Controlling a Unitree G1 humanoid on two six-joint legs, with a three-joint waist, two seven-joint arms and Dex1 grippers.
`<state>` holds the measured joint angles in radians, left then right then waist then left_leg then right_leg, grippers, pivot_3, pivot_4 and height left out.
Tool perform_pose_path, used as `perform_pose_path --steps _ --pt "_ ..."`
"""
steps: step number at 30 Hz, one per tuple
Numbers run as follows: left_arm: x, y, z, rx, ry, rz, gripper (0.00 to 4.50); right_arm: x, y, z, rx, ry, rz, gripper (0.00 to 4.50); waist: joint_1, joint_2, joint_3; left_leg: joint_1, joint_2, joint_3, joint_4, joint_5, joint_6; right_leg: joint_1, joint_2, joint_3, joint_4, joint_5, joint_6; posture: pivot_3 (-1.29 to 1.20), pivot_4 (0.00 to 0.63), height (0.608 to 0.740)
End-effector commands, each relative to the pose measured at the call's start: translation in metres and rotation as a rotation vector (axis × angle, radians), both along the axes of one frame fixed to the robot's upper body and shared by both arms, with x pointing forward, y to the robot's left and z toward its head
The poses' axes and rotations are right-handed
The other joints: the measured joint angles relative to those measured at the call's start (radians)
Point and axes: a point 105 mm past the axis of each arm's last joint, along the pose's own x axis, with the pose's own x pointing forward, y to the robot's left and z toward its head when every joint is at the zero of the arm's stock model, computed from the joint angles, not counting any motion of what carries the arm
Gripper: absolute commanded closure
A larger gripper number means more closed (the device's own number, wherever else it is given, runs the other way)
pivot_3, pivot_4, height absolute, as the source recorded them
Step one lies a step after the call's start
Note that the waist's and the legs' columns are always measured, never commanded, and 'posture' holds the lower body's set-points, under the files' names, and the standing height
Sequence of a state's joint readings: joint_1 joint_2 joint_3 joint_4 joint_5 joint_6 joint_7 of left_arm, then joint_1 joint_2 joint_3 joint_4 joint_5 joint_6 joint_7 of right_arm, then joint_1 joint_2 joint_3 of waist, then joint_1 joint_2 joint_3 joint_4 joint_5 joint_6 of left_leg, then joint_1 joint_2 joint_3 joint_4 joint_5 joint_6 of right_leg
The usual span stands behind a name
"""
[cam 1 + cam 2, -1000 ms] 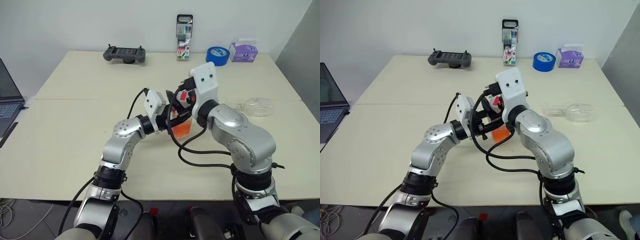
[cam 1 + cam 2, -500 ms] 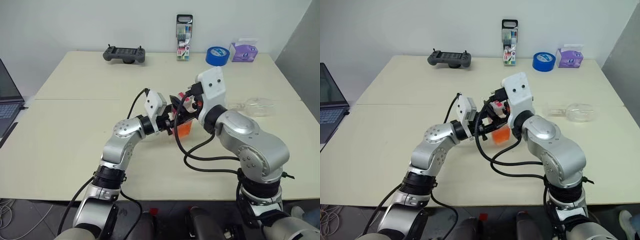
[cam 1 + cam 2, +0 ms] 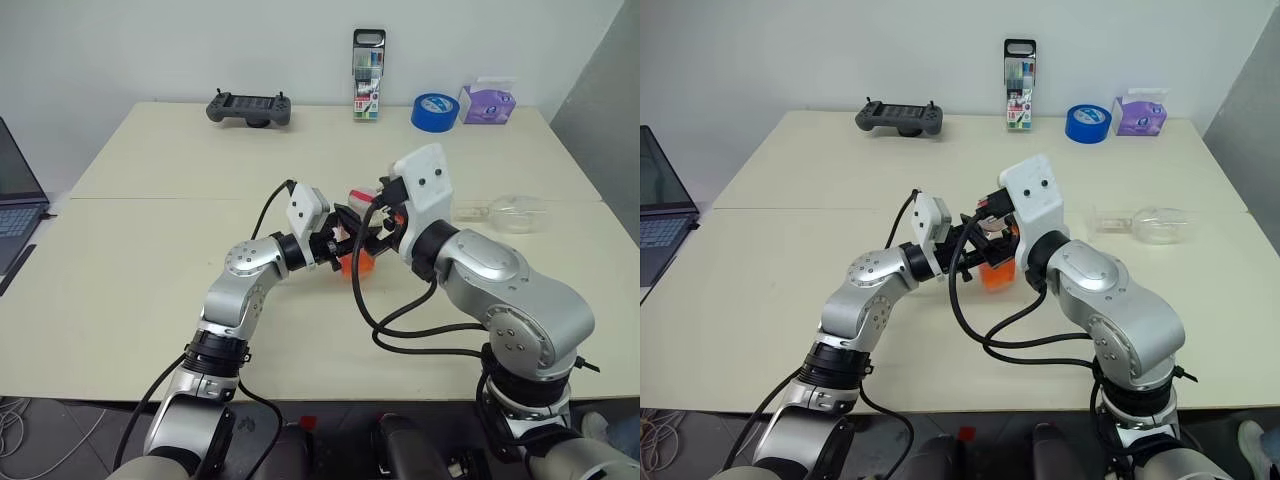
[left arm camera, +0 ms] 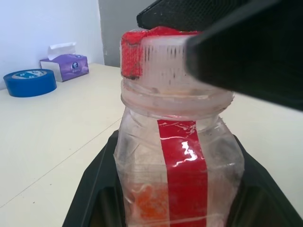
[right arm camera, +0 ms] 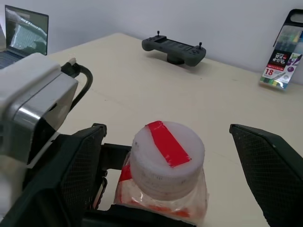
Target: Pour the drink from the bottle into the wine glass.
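table (image 3: pixel 130 240): cream, bare near the arms.
right gripper (image 5: pixel 165 156): fingers spread wide, straddling the cap, gripping nothing.
left gripper (image 4: pixel 170 198): clamped on the bottle's body, held above the table.
bottle (image 4: pixel 177 142): upright, cap (image 5: pixel 166 158) on, about half full of orange drink (image 4: pixel 151 201).
wine glass (image 3: pixel 510 213): apparently lying on its side, well apart.
risk: pouring before the glass is stood up would spill; the cap must come off first.
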<state>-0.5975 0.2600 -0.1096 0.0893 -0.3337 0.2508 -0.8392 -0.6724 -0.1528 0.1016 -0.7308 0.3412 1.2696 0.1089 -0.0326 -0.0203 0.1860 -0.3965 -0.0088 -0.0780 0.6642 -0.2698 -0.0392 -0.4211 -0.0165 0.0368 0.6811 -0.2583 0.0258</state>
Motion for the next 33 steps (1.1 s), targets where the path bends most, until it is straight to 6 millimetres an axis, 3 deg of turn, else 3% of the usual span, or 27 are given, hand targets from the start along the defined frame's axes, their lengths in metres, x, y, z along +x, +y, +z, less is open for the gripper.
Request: perform_pose_path --steps 1,4,11,19,33 --pt "-0.001 0.001 0.02 -0.035 -0.075 -0.004 2.64 -0.011 0.003 0.006 0.009 -0.038 0.046 0.0 0.0 0.0 0.0 0.0 0.0 0.0 0.0 0.0 0.0 0.0 0.0 0.0 0.0 0.0 0.0 0.0 0.15 0.74" --pt "0.0 0.001 0.019 -0.033 -0.074 -0.005 2.64 -0.01 0.006 0.008 0.015 -0.042 0.047 0.0 0.0 0.0 0.0 0.0 0.0 0.0 0.0 0.0 0.0 0.0 0.0 0.0 0.0 0.0 0.0 0.0 0.15 0.74" --pt "-0.001 0.0 0.02 -0.036 -0.075 -0.008 2.64 0.012 0.01 -0.002 0.01 0.001 -0.031 0.0 0.0 0.0 0.0 0.0 0.0 0.0 0.0 0.0 0.0 0.0 0.0 0.0 0.0 0.0 0.0 0.0 0.15 0.74" --pt "-0.002 0.001 0.021 -0.041 -0.077 -0.006 2.64 0.033 0.002 0.014 0.081 -0.039 -0.127 0.0 0.0 0.0 0.0 0.0 0.0 0.001 0.0 0.0 0.0 0.0 0.0 0.0 0.0 0.0 0.0 0.0 0.15 0.74" --pt "-0.002 -0.001 0.025 -0.05 -0.08 -0.014 2.64 0.034 -0.017 0.009 0.083 -0.021 -0.176 0.0 0.0 0.0 0.0 0.0 0.0 0.0 0.0 0.0 0.0 0.0 0.0 0.0 0.0 0.0 0.0 0.0 0.15 0.74"
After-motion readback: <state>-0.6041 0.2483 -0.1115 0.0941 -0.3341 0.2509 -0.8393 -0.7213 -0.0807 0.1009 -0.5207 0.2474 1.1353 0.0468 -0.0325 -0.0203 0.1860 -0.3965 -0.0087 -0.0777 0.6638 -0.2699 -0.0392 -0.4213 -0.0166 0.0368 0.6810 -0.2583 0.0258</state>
